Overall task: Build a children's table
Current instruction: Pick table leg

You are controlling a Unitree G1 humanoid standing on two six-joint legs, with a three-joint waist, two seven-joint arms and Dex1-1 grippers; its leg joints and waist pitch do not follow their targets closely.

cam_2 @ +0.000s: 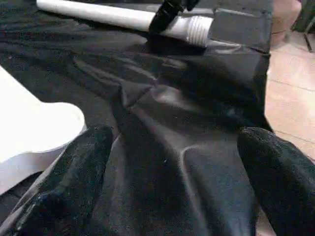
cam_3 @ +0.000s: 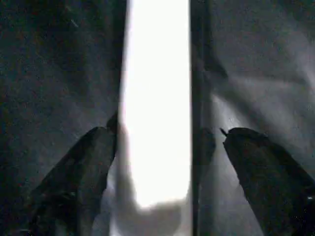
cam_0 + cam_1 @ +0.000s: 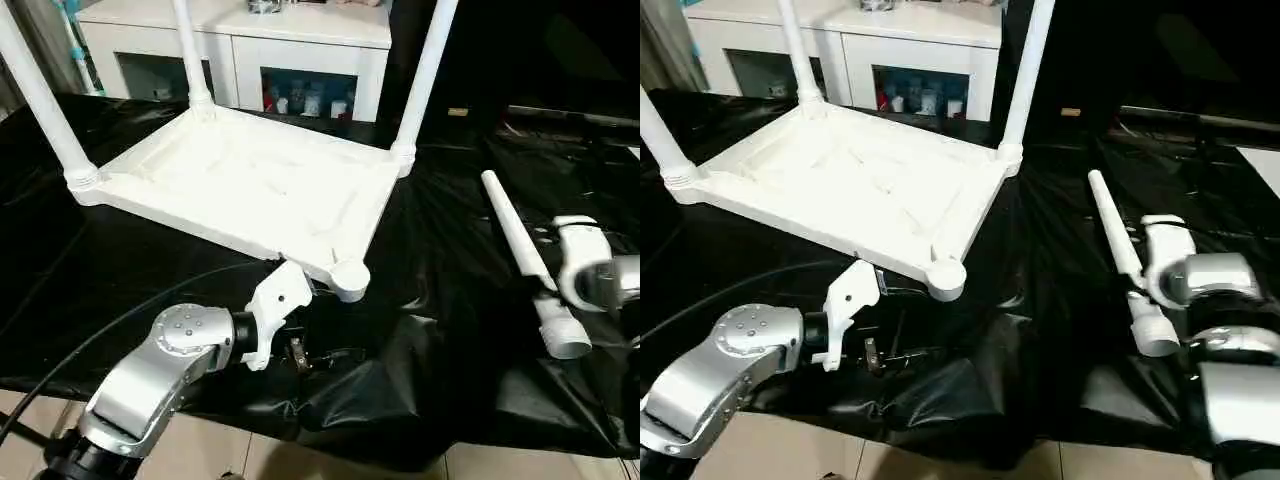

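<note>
Loose leg [image 3: 520, 250] flat – ribbed end toward robot; right gripper [image 2: 162, 147] astride, unclenched; left gripper [image 1: 167, 162] spread

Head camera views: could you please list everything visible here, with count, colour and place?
Upside-down plastic table top: one, white, on the black sheet.
Fitted tube legs: three, white, upright in corner sockets.
Empty corner socket: one, white, nearest the robot.
Loose tube leg: one, white, lying on the sheet to the right.
Plastic sheet: one, black, covering the work surface.
Cabinet: one, white, behind.
Left pincer: open, above the sheet.
Right pincer: straddling the loose leg.
</note>
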